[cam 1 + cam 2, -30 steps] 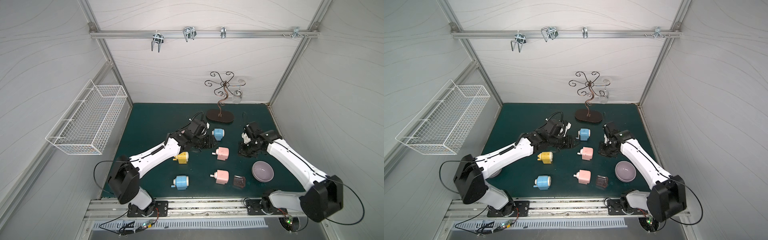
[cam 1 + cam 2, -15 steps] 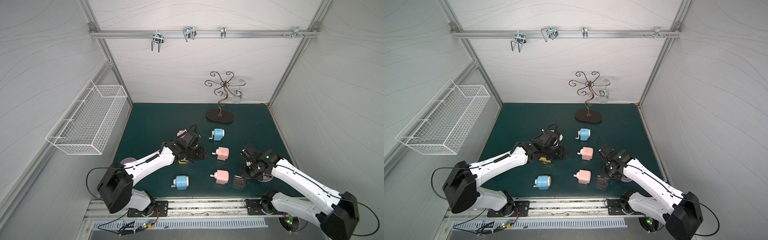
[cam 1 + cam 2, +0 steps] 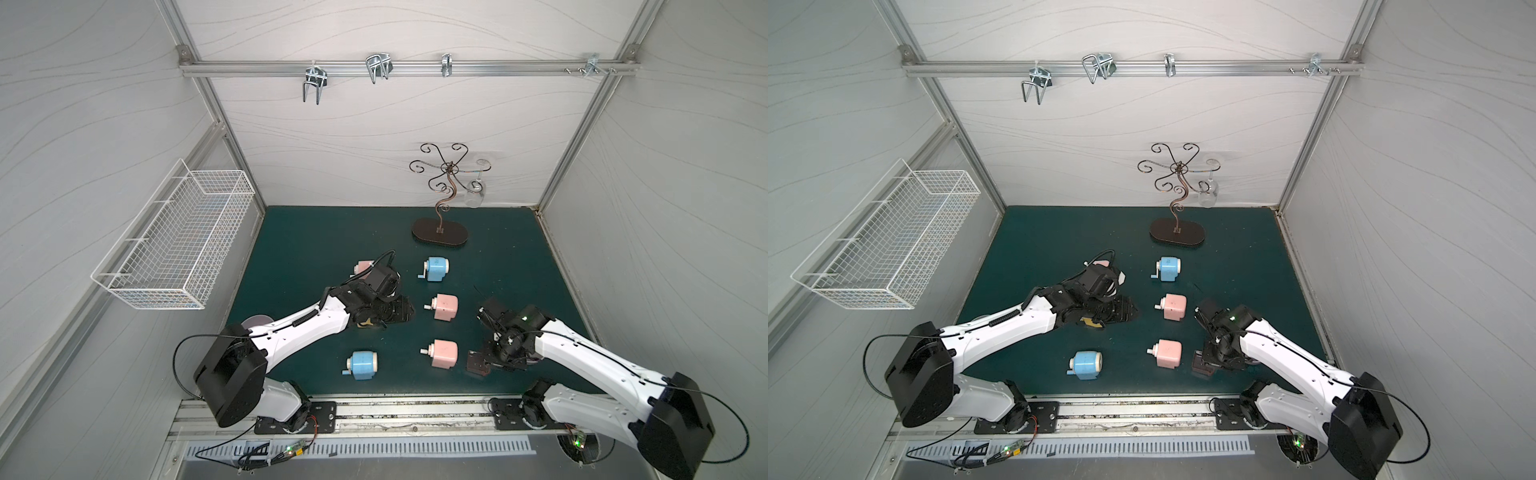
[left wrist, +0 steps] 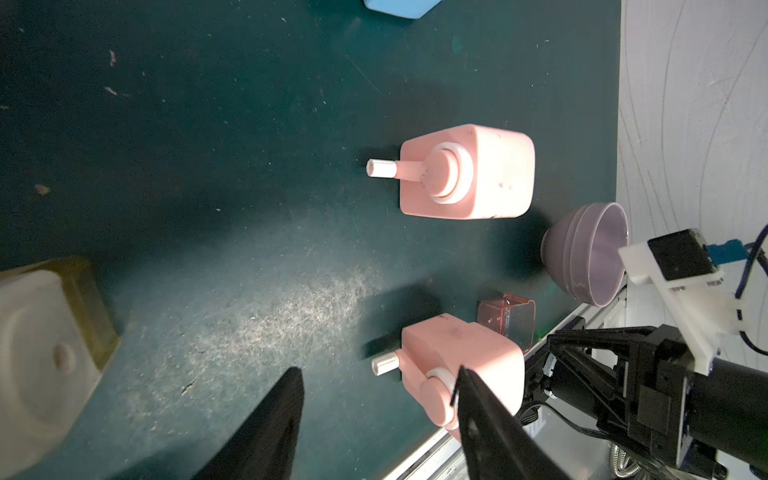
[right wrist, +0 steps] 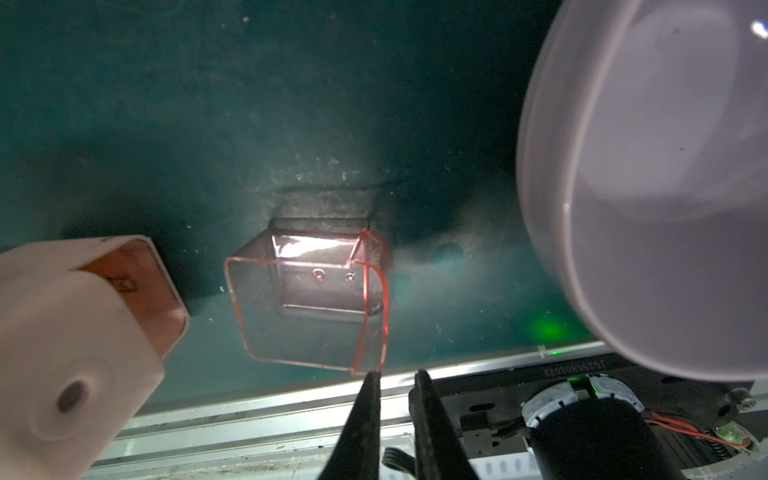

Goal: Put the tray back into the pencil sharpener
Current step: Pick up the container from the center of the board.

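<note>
The tray is a small clear box with red edges, lying on the green mat near the front edge, and it shows in both top views. Just left of it stands the pink pencil sharpener, its empty slot facing the tray. My right gripper is at the tray's near corner. Its jaws stand a narrow gap apart with nothing between them, and one fingertip meets the tray's rim. My left gripper hangs open and empty over mid-mat.
A purple bowl sits right of the tray, under my right arm. Two more pink sharpeners, two blue ones and a yellow one stand around. The metal rail runs just past the tray.
My right arm swung from the back right of the mat down to the tray at the front. My left arm drew back from the far sharpeners to mid-mat.
</note>
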Robot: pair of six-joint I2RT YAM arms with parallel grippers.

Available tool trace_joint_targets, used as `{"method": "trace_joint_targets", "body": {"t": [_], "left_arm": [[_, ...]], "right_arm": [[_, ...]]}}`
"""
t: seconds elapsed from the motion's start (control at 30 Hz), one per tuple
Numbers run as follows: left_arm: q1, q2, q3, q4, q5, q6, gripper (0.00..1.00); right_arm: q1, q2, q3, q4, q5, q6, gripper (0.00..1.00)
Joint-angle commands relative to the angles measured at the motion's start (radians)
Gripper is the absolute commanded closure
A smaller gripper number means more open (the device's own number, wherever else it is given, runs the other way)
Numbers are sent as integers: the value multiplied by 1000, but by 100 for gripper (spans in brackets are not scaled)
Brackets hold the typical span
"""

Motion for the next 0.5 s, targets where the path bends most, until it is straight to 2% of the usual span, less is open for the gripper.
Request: {"method": "trace_joint_targets", "body": {"t": [0.0,0.47], "left_arm": [[-5,13,6,47,7,-2,38],[-5,23,1,51,14,8,38]], "right_arm": [[6,22,-14,37,-19,15,81],[-21,93,-32,88,-23,-4,80]]}}
